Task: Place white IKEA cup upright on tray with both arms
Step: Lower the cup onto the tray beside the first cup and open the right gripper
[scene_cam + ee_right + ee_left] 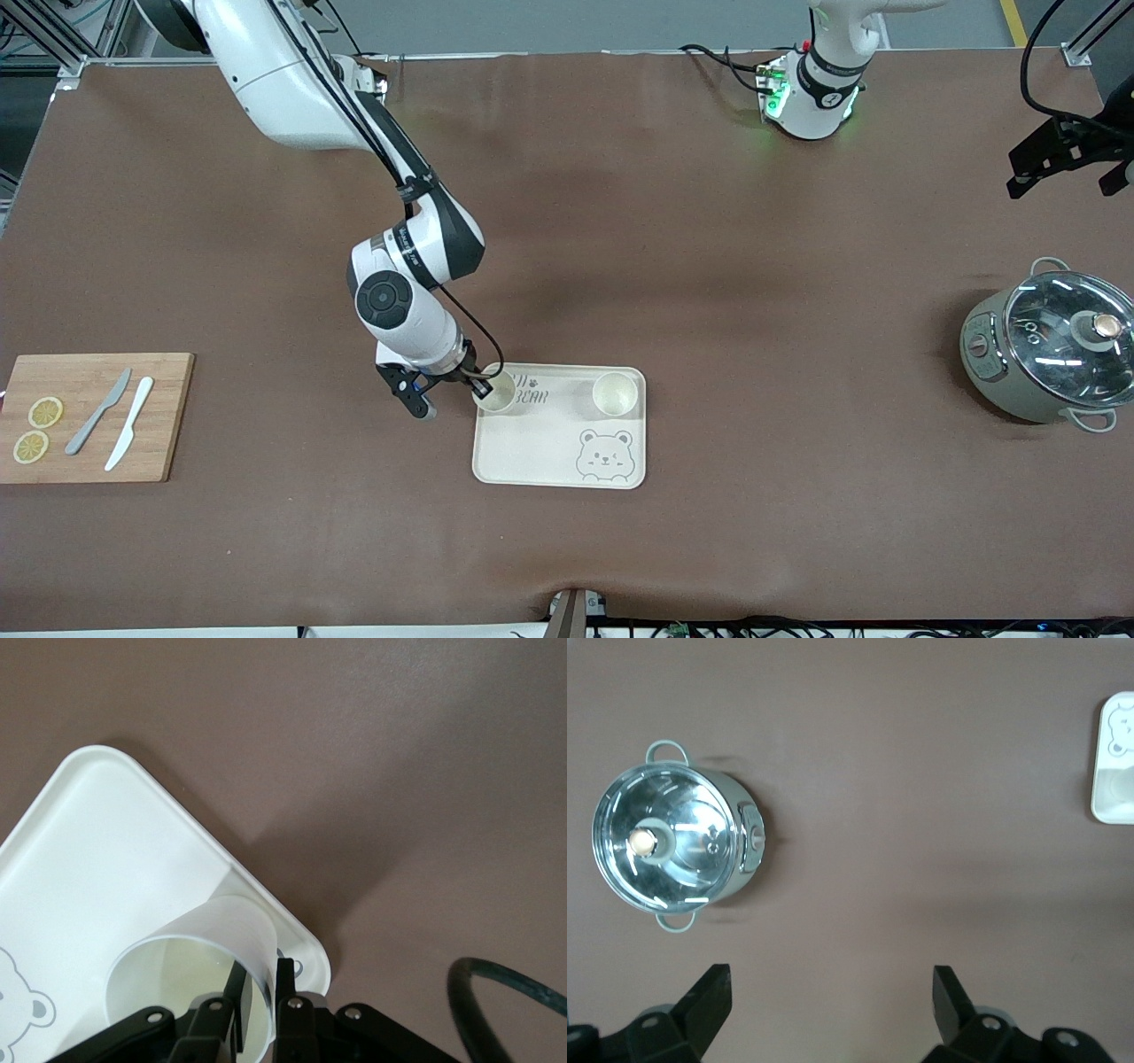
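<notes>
A white cup [496, 392] is upright over the corner of the cream tray [532, 456] that lies toward the right arm's end and farther from the front camera. My right gripper [479, 386] is opening at its rim, one finger inside and one outside, as the right wrist view shows [261, 970] with the cup [199, 935] and the tray [89, 842]. A second white cup [615, 393] stands upright on the tray's other farther corner. My left gripper [1063, 168] waits open and empty above bare table at the left arm's end [828, 979].
A grey pot with a glass lid [1050, 346] stands at the left arm's end, also in the left wrist view [669, 835]. A wooden cutting board [164, 416] with two knives and lemon slices lies at the right arm's end.
</notes>
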